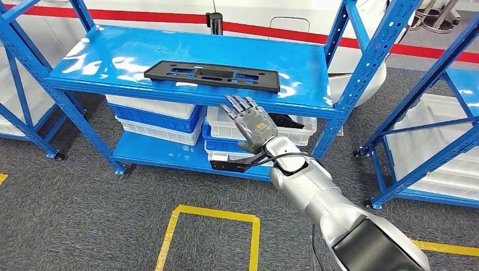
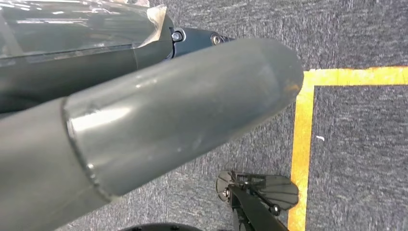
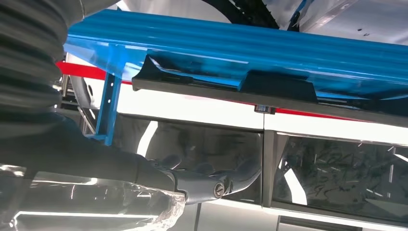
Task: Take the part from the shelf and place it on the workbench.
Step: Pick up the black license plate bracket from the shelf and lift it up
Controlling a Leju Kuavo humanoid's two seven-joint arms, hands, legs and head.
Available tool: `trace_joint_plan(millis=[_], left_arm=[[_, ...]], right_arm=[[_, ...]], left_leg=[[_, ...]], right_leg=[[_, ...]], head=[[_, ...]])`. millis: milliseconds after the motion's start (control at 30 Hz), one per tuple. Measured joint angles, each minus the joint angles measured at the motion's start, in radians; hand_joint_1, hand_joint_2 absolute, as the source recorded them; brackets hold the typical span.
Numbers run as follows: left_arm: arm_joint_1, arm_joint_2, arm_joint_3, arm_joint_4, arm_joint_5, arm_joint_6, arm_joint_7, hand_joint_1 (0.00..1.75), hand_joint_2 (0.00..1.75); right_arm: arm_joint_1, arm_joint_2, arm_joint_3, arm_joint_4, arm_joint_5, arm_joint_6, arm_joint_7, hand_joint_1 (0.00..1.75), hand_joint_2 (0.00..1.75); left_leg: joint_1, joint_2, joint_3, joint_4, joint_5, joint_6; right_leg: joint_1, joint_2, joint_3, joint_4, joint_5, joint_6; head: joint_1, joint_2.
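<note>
The black part [image 1: 212, 75] lay untouched on the blue shelf [image 1: 113, 56]; the right hand [image 1: 251, 121], fingers spread and empty, reached just below it; nothing was yet lifted.

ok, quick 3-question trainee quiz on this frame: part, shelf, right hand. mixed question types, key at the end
1. True or false: the flat black plastic part lies on the blue metal shelf's top board.
2. The right hand is: A) gripping the part B) open, just short of the shelf's front edge C) inside a white bin.
3. Fill in: the stacked bins sit on the ___ board.

Key: 1 true; 2 B; 3 lower.
</note>
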Motion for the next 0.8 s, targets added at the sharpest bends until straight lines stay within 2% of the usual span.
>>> trace_joint_plan(millis=[67,133,200,233,267,333,367,400,433,467,500,533,567,633,700,767,800], left_arm=[[0.000,0.001,0.000,0.000,0.000,-0.003,-0.004,0.00,0.00],[-0.001,0.002,0.000,0.000,-0.001,0.000,-0.006,0.00,0.00],[-0.002,0.003,0.000,0.000,-0.003,0.005,-0.005,0.00,0.00],[-0.003,0.003,0.000,0.000,-0.004,0.007,-0.004,0.00,0.00],[-0.004,0.003,0.000,0.000,-0.004,0.009,-0.004,0.00,0.00],[-0.005,0.002,0.000,0.000,-0.005,0.010,-0.004,0.00,0.00],[-0.005,0.001,0.000,0.000,-0.006,0.011,-0.004,0.00,0.00],[-0.005,0.000,0.000,0.000,-0.006,0.011,-0.004,0.00,0.00],[-0.004,0.000,0.000,0.000,-0.006,0.011,-0.004,0.00,0.00],[-0.003,0.000,0.000,0.000,-0.006,0.011,-0.005,0.00,0.00],[-0.003,-0.001,0.000,0.000,-0.005,0.010,-0.006,0.00,0.00],[-0.003,-0.001,0.000,0.000,-0.004,0.010,-0.007,0.00,0.00],[-0.005,-0.001,0.001,0.001,-0.003,0.010,-0.008,0.00,0.00],[-0.007,-0.002,0.001,0.002,0.000,0.010,-0.010,0.00,0.00],[-0.007,-0.003,0.001,0.002,0.001,0.010,-0.011,0.00,0.00],[-0.009,-0.003,0.001,0.003,0.002,0.012,-0.011,0.00,0.00],[-0.011,-0.003,0.001,0.003,0.002,0.012,-0.012,0.00,0.00]], right_arm=[[-0.008,0.003,0.001,0.007,-0.002,0.000,0.000,0.00,1.75],[-0.015,0.006,0.002,0.013,-0.002,0.000,0.000,0.00,1.75],[-0.020,0.008,0.002,0.017,-0.002,0.000,-0.001,0.00,1.75],[-0.023,0.009,0.002,0.019,-0.002,0.000,-0.003,0.00,1.75],[-0.026,0.009,0.002,0.020,-0.003,0.000,-0.004,0.00,1.75],[-0.030,0.009,0.002,0.025,-0.003,0.000,-0.006,0.00,1.75],[-0.030,0.008,0.002,0.027,-0.003,0.000,-0.007,0.00,1.75],[-0.029,0.007,0.002,0.030,-0.004,0.000,-0.007,0.00,1.75],[-0.029,0.005,0.002,0.032,-0.004,-0.001,-0.007,0.00,1.75],[-0.029,0.004,0.002,0.033,-0.004,-0.001,-0.007,0.00,1.75],[-0.029,0.002,0.002,0.035,-0.004,-0.001,-0.007,0.00,1.75],[-0.030,0.001,0.002,0.037,-0.004,-0.001,-0.007,0.00,1.75],[-0.031,0.002,0.002,0.038,-0.003,0.000,-0.008,0.00,1.75],[-0.032,0.002,0.002,0.041,-0.003,0.000,-0.009,0.00,1.75],[-0.033,0.003,0.002,0.043,-0.003,0.000,-0.009,0.00,1.75],[-0.038,0.004,0.002,0.044,-0.003,0.000,-0.009,0.00,1.75],[-0.040,0.006,0.002,0.044,-0.003,0.000,-0.009,0.00,1.75]], left_leg=[[-0.003,0.000,-0.002,0.001,-0.002,0.003],[-0.003,-0.001,-0.003,-0.004,-0.003,0.009],[0.001,-0.001,0.011,-0.015,-0.001,0.019],[0.004,-0.002,0.020,-0.019,0.000,0.022],[0.006,-0.001,0.026,-0.023,0.002,0.025],[0.006,-0.003,0.028,-0.023,0.000,0.026],[0.007,-0.005,0.029,-0.023,-0.002,0.025],[0.007,-0.008,0.033,-0.023,-0.005,0.022],[0.009,-0.010,0.038,-0.023,-0.010,0.017],[0.011,-0.013,0.046,-0.023,-0.017,0.012],[0.013,-0.015,0.055,-0.022,-0.024,0.004],[0.014,-0.016,0.061,-0.023,-0.030,-0.003],[0.014,-0.016,0.063,-0.024,-0.036,-0.011],[0.013,-0.015,0.069,-0.024,-0.040,-0.026],[0.017,-0.010,0.071,-0.009,-0.039,-0.035],[0.020,-0.002,0.037,0.056,-0.050,-0.039],[0.019,0.000,0.002,0.110,-0.064,-0.041]], right_leg=[[-0.005,0.000,-0.002,-0.003,0.001,0.002],[-0.007,0.000,-0.001,0.004,0.006,0.010],[-0.009,0.000,-0.015,0.037,-0.001,0.014],[-0.009,0.000,-0.035,0.071,-0.015,0.011],[-0.010,0.000,-0.070,0.128,-0.037,0.007],[-0.010,0.002,-0.161,0.263,-0.076,0.004],[-0.010,0.002,-0.201,0.311,-0.083,0.007],[-0.009,0.002,-0.222,0.319,-0.072,0.014],[-0.011,0.002,-0.222,0.282,-0.041,0.024],[-0.012,0.002,-0.205,0.214,0.002,0.033],[-0.013,0.001,-0.183,0.139,0.047,0.037],[-0.011,-0.001,-0.165,0.081,0.071,0.029],[-0.006,-0.003,-0.152,0.049,0.082,0.014],[0.002,-0.003,-0.143,0.037,0.079,-0.023],[0.000,0.000,-0.126,0.031,0.086,-0.042],[-0.003,0.002,-0.103,0.024,0.081,-0.055],[-0.002,0.002,-0.096,0.021,0.076,-0.062]], head=[[0.000,0.000],[0.000,0.000],[0.001,0.000],[0.004,0.000],[0.006,0.000],[0.009,0.000],[0.009,0.000],[0.009,0.000],[0.009,0.000],[0.010,0.000],[0.010,0.000],[0.011,0.000],[0.011,0.000],[0.009,0.000],[0.005,0.000],[0.000,0.000],[-0.002,0.000]])
